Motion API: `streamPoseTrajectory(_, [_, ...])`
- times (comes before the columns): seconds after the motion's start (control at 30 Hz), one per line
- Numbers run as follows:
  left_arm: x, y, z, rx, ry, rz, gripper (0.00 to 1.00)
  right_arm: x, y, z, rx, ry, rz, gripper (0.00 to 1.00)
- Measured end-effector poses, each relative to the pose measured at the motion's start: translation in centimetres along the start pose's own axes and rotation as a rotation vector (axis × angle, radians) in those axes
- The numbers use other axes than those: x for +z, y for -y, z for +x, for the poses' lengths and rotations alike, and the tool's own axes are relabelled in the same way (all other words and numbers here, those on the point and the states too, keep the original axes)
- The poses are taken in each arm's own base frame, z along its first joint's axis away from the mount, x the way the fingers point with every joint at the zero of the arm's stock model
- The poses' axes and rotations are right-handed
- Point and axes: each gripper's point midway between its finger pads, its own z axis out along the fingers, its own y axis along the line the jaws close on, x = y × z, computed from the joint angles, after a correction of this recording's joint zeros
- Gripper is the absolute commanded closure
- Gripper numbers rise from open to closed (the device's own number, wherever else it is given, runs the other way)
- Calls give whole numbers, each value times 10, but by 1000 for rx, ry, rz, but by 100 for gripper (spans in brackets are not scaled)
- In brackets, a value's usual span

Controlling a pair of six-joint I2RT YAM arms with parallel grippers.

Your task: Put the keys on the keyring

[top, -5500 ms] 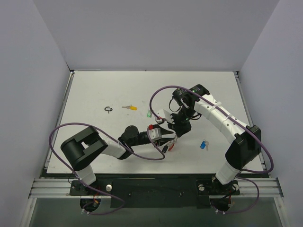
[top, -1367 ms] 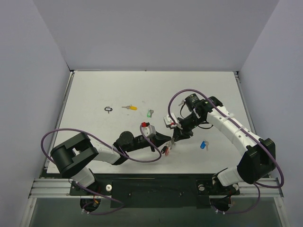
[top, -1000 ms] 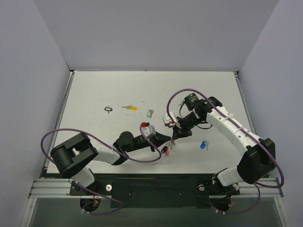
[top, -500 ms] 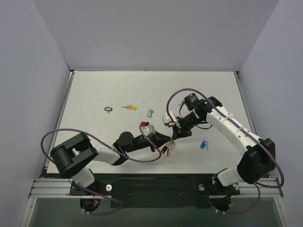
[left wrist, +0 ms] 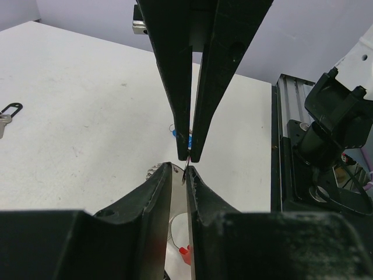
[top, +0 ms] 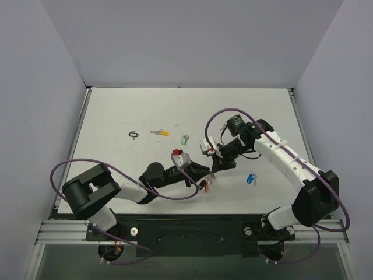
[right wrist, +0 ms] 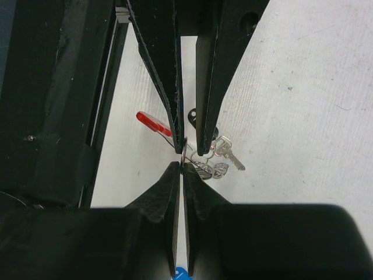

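The keyring, a thin silver ring with a red tag, hangs well above the table near its front middle. A silver key and beaded loops dangle from it. My right gripper is shut on the ring's edge. My left gripper meets it tip to tip with its jaws a little apart, and the ring rests against one finger. Loose keys lie on the table: yellow-tagged, green-tagged and blue-tagged.
A small black loop tag with a key lies at the left, also seen in the left wrist view. The right arm's base and the aluminium rail stand at the table's front edge. White table with grey walls around it.
My left gripper's jaws have narrowed near the ring. My right gripper has closed fully on the ring. Both arms have hardly moved.
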Motion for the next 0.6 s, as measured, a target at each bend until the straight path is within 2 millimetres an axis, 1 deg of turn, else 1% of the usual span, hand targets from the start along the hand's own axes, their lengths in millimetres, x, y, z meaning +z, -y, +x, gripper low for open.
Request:
streamPoseTrajectory(0.13, [0,0,0,0,0,0,76,0,0,0,1,1,0,100])
streamPoseTrajectory(0.17, [0,0,0,-1,0,0,78,0,0,0,1,1,0,100])
streamPoseTrajectory(0.23, [0,0,0,-2,-1,1,83,0,0,0,1,1,0,100])
streamPoseTrajectory(0.27, [0,0,0,-3,0,2,88,0,0,0,1,1,0,100])
streamPoseTrajectory(0.3, [0,1,0,-4,-1,5,90,0,0,0,1,1,0,100])
streamPoseTrajectory(0.33, [0,1,0,-7,-1,7,98,0,0,0,1,1,0,100])
streamPoseTrajectory(0.37, [0,3,1,-7,-4,14,100,0,0,0,1,0,1,100])
streamPoseTrajectory(0.5, [0,6,1,-5,-8,32,100,0,0,0,1,-1,1,100])
streamPoseTrajectory(0.53, [0,6,1,-4,-8,34,100,0,0,0,2,-1,1,94])
streamPoseTrajectory(0.57, [0,6,2,-3,-9,36,100,0,0,0,4,-1,1,80])
streamPoseTrajectory(0.6, [0,7,2,1,-9,39,100,0,0,0,8,0,0,72])
